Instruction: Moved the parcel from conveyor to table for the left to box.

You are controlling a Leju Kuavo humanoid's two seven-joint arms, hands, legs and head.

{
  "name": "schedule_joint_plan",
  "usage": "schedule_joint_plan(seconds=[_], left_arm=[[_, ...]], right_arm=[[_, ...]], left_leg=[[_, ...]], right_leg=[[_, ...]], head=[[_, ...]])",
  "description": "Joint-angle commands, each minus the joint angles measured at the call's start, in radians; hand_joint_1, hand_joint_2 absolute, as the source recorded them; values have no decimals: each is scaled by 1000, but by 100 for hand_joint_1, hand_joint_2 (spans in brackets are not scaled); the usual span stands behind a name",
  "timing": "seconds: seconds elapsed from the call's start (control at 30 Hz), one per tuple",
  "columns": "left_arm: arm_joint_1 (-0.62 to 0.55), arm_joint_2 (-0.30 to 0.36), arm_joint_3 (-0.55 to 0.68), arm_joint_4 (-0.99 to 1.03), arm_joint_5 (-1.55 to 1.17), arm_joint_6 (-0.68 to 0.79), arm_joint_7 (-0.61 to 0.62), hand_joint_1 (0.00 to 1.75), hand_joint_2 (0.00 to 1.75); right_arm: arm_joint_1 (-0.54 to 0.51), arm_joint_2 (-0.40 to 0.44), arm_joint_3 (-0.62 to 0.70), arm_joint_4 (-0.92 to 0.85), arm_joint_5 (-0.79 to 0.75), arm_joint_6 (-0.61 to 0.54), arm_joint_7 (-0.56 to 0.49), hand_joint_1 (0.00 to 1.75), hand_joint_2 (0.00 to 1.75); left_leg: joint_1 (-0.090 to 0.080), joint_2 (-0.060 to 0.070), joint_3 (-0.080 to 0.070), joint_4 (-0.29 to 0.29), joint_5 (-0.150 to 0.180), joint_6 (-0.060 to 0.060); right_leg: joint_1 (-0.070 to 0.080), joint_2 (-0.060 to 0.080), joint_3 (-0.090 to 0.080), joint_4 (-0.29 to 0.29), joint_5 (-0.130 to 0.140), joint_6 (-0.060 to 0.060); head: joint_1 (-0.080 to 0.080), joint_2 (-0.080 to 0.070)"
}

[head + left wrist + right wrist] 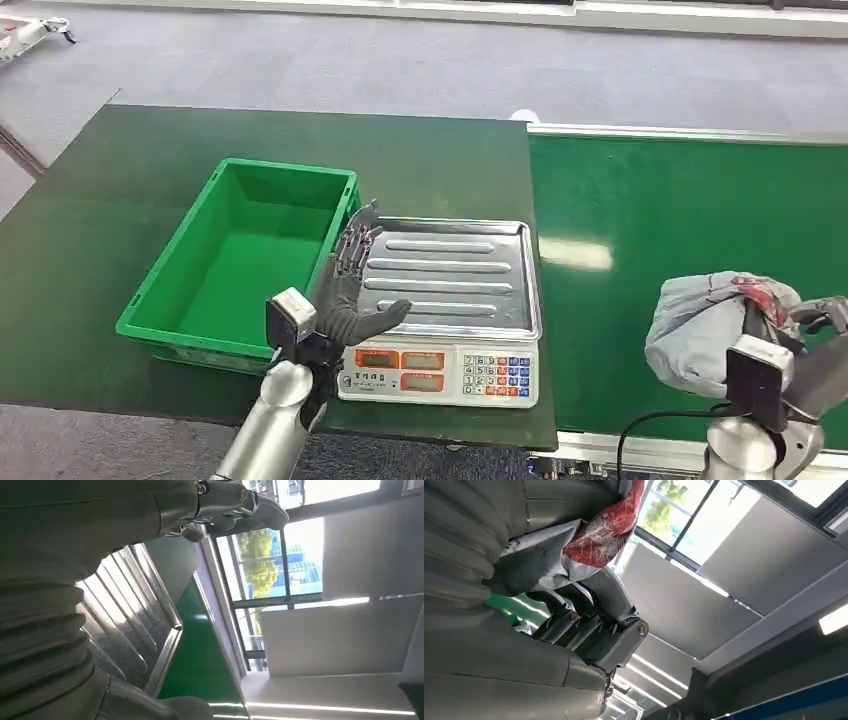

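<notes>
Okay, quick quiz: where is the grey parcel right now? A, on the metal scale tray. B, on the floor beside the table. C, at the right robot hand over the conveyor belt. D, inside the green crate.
C: the grey parcel sits at the right robot hand over the conveyor belt, while the green crate and scale tray hold nothing.

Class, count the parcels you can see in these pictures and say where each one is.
1. The grey parcel with a red patch is over the conveyor belt, gripped by the right hand. None lies in the green crate or on the scale tray.
</notes>
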Motion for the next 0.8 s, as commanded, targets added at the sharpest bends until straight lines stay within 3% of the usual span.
schedule_joint_plan(seconds=[0.03,0.27,0.47,0.67,0.73,0.8], left_arm=[[-33,-6,55,44,24,38,-3,0,175],[10,-22,65,-187,102,331,-3,0,175],[1,-29,52,-242,106,494,-3,0,175],[-8,-29,21,-220,118,502,-3,0,175],[-9,-37,11,-207,116,505,-3,0,175],[-9,-37,11,-207,116,505,-3,0,175]], right_arm=[[-19,18,-9,-4,15,-25,-3,175,175],[-24,-7,165,-145,64,-43,-3,175,175],[-161,-9,366,-108,151,-16,22,175,175],[-273,-32,504,-26,189,9,44,175,175],[-358,-33,553,40,197,30,69,175,175],[-358,-33,553,40,197,30,69,175,175]], left_leg=[[0,2,3,-2,0,0],[0,5,-1,1,-1,0],[0,10,0,1,-1,-1],[0,5,0,0,1,-1],[0,5,1,0,1,-1],[1,7,2,-1,1,0]], right_leg=[[1,0,3,-2,0,-1],[0,4,-3,1,0,-1],[0,8,-2,2,1,-1],[1,4,-1,1,1,-1],[0,4,0,0,1,-1],[1,6,0,-1,2,-1]], head=[[0,0],[0,0],[0,0],[0,0],[0,0],[0,0]])
